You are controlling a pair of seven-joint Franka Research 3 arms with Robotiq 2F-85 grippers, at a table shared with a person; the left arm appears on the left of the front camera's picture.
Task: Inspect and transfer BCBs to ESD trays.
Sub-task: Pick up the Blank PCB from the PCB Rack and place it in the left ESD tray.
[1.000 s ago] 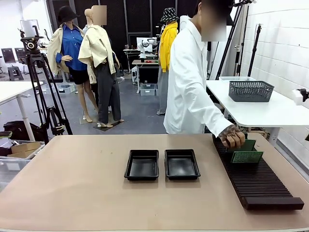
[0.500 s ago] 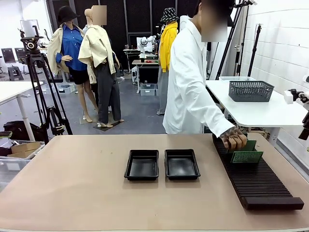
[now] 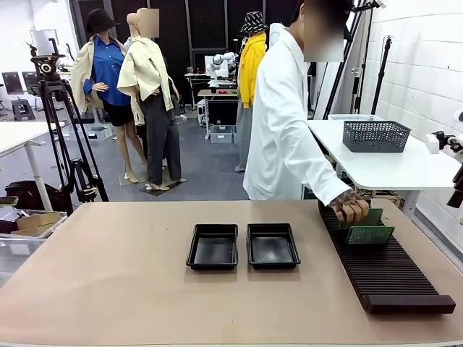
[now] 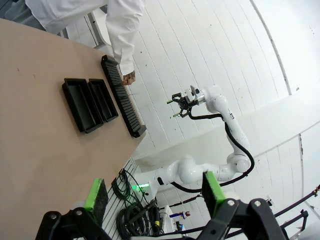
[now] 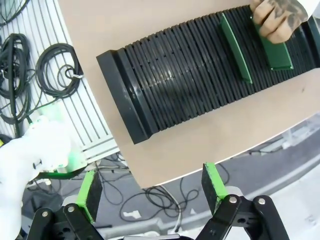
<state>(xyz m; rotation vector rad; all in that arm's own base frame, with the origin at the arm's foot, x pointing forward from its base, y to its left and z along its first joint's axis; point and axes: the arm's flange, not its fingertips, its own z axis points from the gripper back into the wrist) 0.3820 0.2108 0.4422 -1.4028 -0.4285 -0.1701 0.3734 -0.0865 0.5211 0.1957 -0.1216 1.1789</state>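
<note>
Two black ESD trays point(image 3: 213, 246) point(image 3: 273, 245) lie side by side at mid-table, both with bare floors. They also appear in the left wrist view, the first tray point(image 4: 80, 105) beside the second point(image 4: 103, 99). Two green BCBs stand on edge in the slotted rack: the nearer board point(image 3: 370, 235) point(image 5: 236, 47) and the farther board point(image 3: 374, 216) point(image 5: 272, 50). The person's hand point(image 3: 351, 208) point(image 5: 277, 17) rests on the farther one. My left gripper point(image 4: 154, 192) hangs open, high above the table. My right gripper point(image 5: 151, 187) point(image 4: 181, 104) is open, high beyond the table's right edge.
The long black ribbed rack point(image 3: 383, 267) point(image 5: 190, 75) runs along the table's right side. The person in a white coat stands at the far right corner. A mesh basket point(image 3: 375, 135) sits on a white table behind. Cables point(image 5: 30, 65) lie on the floor past the table edge.
Part of my right arm at the front view's right edge has shifted slightly. The person's hand stays on the farther board with barely any motion.
</note>
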